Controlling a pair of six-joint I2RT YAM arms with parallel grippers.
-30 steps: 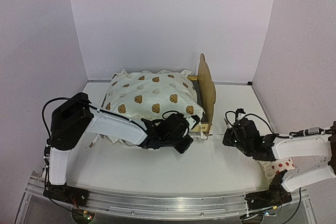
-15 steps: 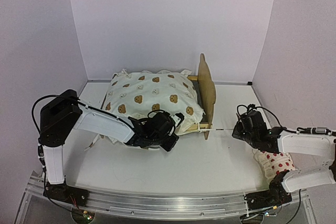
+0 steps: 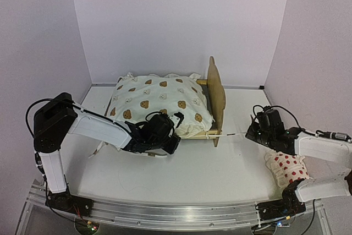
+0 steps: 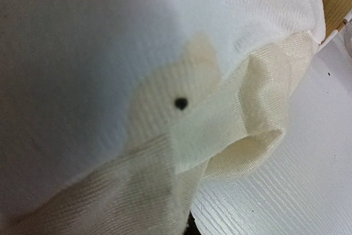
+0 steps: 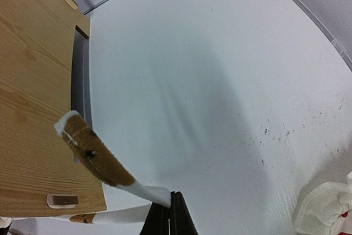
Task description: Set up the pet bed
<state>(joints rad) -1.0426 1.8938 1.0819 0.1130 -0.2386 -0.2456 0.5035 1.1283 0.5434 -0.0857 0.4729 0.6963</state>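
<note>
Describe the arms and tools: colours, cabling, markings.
Both match: the left arm and right arm have white shell links between bulky black joint housings. Thin black cables loop off each. The left tool and right tool are black, the right's fingers narrow and dark. No markings legible.

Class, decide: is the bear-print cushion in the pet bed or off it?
In it: the bear-print cushion covers the pet bed, its edge against the upright headboard.
</note>
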